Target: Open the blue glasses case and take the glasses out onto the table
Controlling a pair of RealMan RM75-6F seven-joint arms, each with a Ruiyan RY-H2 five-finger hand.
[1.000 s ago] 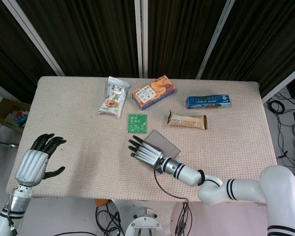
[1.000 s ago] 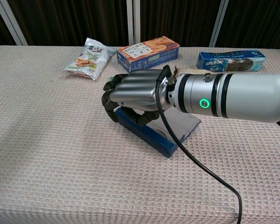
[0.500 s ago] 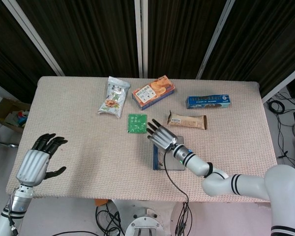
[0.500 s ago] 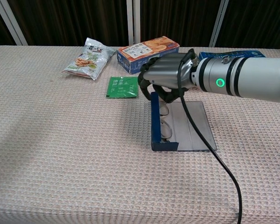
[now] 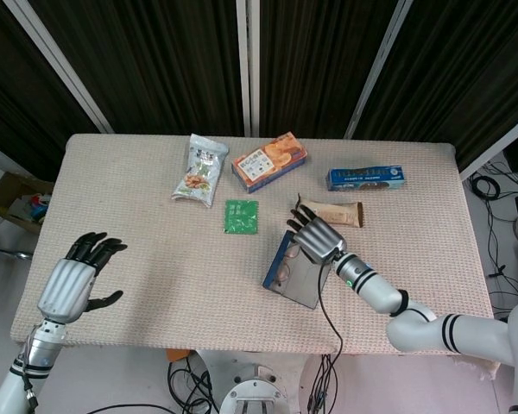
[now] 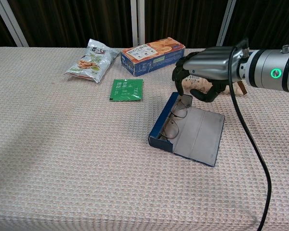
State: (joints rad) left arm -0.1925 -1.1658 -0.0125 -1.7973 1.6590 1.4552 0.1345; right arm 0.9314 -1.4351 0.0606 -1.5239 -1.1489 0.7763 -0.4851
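blue glasses case (image 6: 192,137) lies open — glasses (image 6: 176,118) just below right hand (image 6: 204,62) fingers (image 6: 180,72)

Bare table (image 6: 62,159) left of open case (image 6: 188,132)

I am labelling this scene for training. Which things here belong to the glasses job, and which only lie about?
Job: blue glasses case, lying open; glasses in it; right hand.
Lying about: snack bag, orange box, green packet, blue box, brown bar.

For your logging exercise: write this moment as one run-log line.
case: open | glasses: inside | right hand: above, empty | left hand: idle
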